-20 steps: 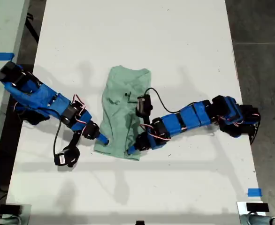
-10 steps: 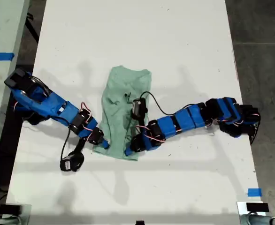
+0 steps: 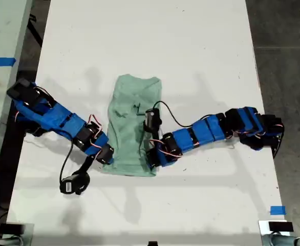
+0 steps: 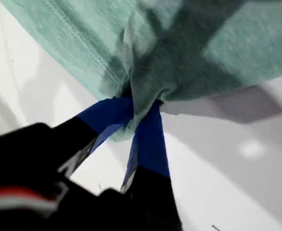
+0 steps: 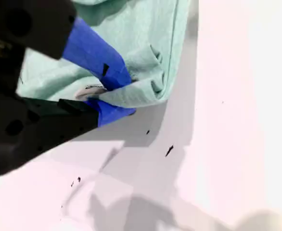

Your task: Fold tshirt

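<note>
The broad white flat table point(image 3: 201, 51) carries everything. The plain pale mint-green short-sleeved cloth tshirt point(image 3: 132, 118) lies on it as a long narrow bundle between the two arms. Compared with half a second ago, it now sits straighter, and its lower hem is wider and flatter. The two gripper tips at that hem have closed, each at its own corner.

The blue-and-black arm at the exterior view's left point(image 3: 52, 115) reaches in low and stretched out. Its tip is at the hem corner on that side, and a small black camera module point(image 3: 70, 184) hangs on its cable behind the tip, lower than before. The blue-and-black arm at the exterior view's right point(image 3: 211, 130) is also extended, with a gentle bend. Its tip is at the other hem corner. Its own black camera module point(image 3: 151, 120) stands over the cloth just behind the tip. The wrist views do not settle which of these arms is which.

My first gripper point(image 4: 140, 108) has its blue fingers closed on a bunched fold of the tshirt's edge. The cloth spreads out beyond the fingertips, with bare table beneath them. My second gripper point(image 5: 126, 96) is clamped on a gathered corner of the tshirt. One finger lies on top of the fold and the other under it, the rest of the cloth lies behind the fingers, and open table lies ahead.
</note>
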Tool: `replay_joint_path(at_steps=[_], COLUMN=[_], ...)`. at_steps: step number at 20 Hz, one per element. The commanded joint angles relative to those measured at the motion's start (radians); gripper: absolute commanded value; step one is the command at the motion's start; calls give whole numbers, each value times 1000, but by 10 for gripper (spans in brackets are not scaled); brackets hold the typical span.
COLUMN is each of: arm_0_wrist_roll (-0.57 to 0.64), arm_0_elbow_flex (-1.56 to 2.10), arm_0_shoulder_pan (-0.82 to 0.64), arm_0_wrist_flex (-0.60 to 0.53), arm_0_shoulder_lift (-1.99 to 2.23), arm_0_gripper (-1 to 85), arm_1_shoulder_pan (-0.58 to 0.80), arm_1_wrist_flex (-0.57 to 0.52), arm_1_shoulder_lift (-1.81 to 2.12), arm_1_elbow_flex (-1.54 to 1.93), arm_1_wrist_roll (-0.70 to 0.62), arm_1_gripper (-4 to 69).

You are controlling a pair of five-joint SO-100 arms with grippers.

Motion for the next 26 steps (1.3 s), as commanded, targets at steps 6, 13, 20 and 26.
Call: replay_joint_path(at_steps=[6,13,20,26], arm_0_wrist_roll=[29,101,276,341], arm_0_elbow_flex=[-499,-494,-465,-417], arm_0_shoulder_pan=[25,-163,-466,-580], arm_0_wrist_flex=[115,218,322,334], arm_0_shoulder_lift=[-100,-5,91,87], arm_0_gripper=[0,0,0,1], arm_1_shoulder_pan=[-78,161,345,428], arm_1_wrist_flex=[120,121,178,175], arm_1_shoulder_lift=[344,403,437,434], arm_1_elbow_flex=[3,3,23,54], arm_1_wrist_roll=[-6,-262,-414,-469], arm_1_gripper=[-13,-13,-13,-18])
